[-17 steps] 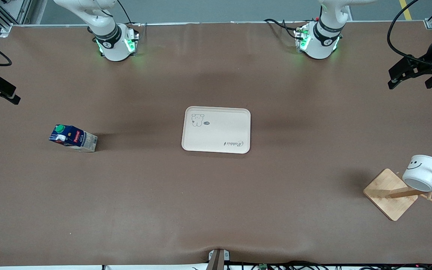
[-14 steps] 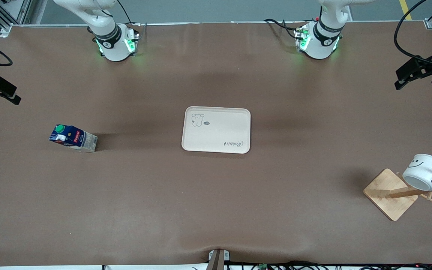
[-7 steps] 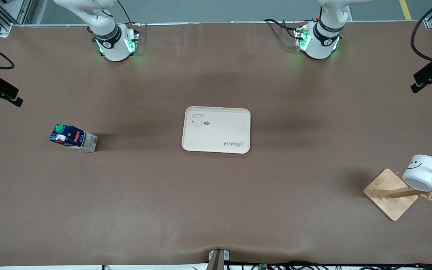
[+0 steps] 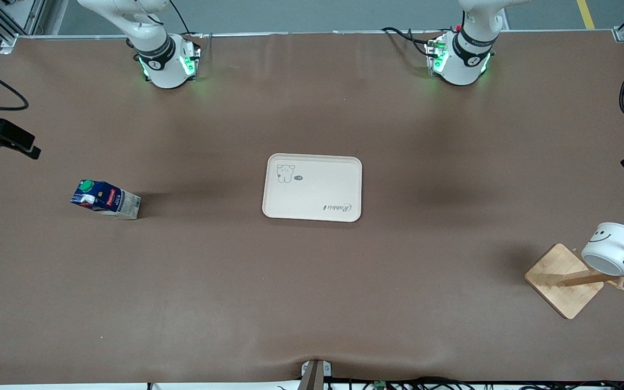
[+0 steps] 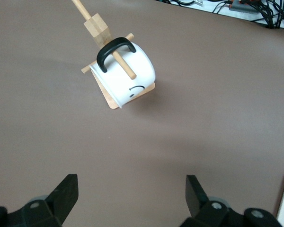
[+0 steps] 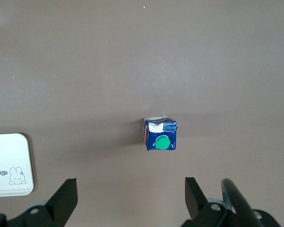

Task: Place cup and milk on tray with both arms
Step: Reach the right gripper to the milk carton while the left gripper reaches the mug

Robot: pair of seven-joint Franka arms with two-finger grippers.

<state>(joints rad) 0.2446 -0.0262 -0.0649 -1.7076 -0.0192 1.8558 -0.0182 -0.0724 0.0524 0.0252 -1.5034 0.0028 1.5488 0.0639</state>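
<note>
The table (image 4: 312, 303) is a big brown sheet with everything spread far apart. Dead center of the front frame sits the tray (image 4: 312, 188) — flat, cream, stiff-looking, and bare, so nothing has been placed yet.

At the lower right edge of the front frame there's a wooden rack (image 4: 564, 280), and the cup (image 4: 612, 249) hangs on one of its pegs by the black handle, tipped on its side. It looks like enamel, so I'd guess light but hard and slick. Pinching the rim wall, or the handle itself, seems safer than squeezing the round body, and it probably has to slide off along the peg rather than lift straight up.

The milk (image 4: 105, 199) stands at middle left of the front frame, green cap up, well apart from the tray. Cartons are light and give a little, so I'd take it across the flat sides, below the cap, without crushing.

The left gripper (image 5: 130, 201) hangs over the table toward the cup's end, jaws wide apart, with the cup in the upper part of its wrist view. The right gripper (image 6: 130, 201) is over the table by the milk — jaws also spread, holding nothing.
</note>
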